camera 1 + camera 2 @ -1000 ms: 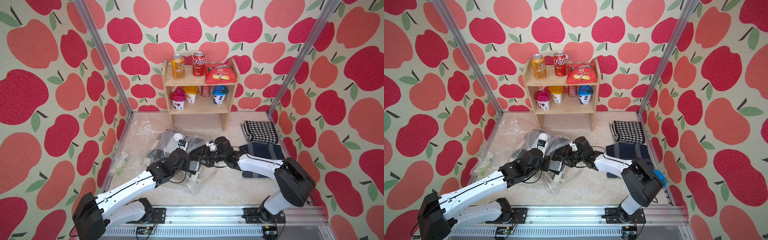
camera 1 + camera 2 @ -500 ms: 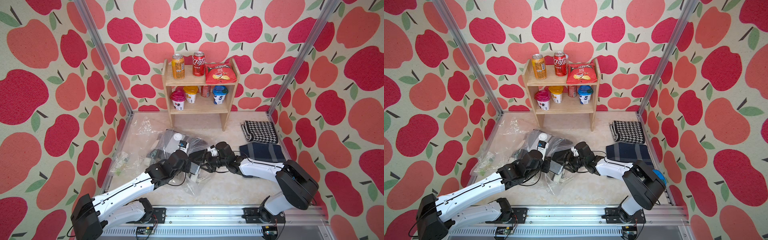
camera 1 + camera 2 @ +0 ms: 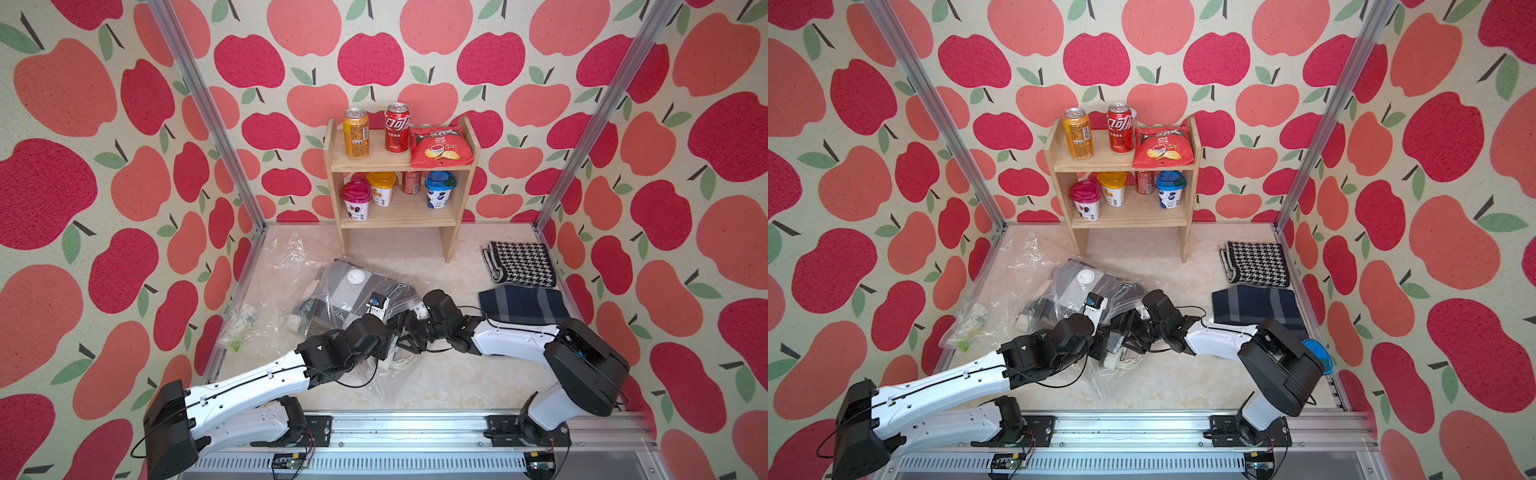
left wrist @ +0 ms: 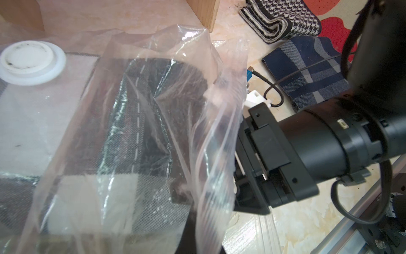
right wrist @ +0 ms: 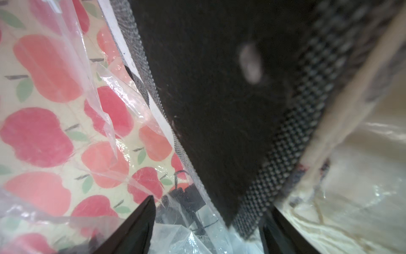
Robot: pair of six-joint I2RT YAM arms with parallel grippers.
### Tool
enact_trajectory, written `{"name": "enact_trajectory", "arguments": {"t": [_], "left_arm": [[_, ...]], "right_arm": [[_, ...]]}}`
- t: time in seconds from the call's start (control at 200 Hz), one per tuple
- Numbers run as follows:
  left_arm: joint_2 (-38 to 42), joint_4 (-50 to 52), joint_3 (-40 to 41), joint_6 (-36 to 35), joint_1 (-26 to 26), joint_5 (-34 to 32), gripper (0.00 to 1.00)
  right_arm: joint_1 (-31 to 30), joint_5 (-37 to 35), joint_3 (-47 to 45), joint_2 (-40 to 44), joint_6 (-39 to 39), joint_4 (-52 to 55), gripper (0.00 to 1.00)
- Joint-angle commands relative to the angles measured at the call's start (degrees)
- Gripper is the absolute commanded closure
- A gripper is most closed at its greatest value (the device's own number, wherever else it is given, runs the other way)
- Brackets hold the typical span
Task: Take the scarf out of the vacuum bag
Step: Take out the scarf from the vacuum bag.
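The vacuum bag lies crumpled mid-floor, its round white valve cap facing up. Inside it is the scarf, a grey, black and white check. My left gripper is shut on the plastic at the bag's mouth, which bunches up in the left wrist view. My right gripper is open and pushed into that mouth. Its black fingers stand either side of the scarf's dark corner, not closed on it.
A folded houndstooth cloth and a navy striped cloth lie at the right wall. A wooden shelf with cans and cups stands at the back. A smaller clear bag with green bits lies left; white cord lies under the grippers.
My right gripper has dropped lower and pushed further into the bag's mouth towards the left gripper, and its jaws have spread wider. The left arm has drawn the bag's edge a little toward the front.
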State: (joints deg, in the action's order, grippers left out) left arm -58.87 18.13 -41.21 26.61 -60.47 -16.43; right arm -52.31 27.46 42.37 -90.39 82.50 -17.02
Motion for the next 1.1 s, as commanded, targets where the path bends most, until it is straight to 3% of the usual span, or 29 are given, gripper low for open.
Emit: {"name": "enact_trajectory", "arguments": {"t": [0.0,0.425,0.715,1.095], "left_arm": [[0.1,1.5,1.4,1.7,-1.1,-1.3,1.0],[0.3,1.9,3.9,3.9,-2.7,-3.2,1.0],[-0.8,3.0,3.1,4.9,-4.0,-4.7,1.0],[-1.0,4.2,3.5,5.8,-4.0,-5.4,1.0]], "right_arm": [[-1.1,-1.5,-0.8,-0.4,0.1,0.6,0.24],[-4.2,-3.3,-1.6,-1.6,0.7,0.5,0.18],[-4.3,-2.0,-2.0,-4.4,2.9,-6.6,0.19],[-4.3,0.2,-0.2,-3.5,2.3,-4.7,0.21]]}}
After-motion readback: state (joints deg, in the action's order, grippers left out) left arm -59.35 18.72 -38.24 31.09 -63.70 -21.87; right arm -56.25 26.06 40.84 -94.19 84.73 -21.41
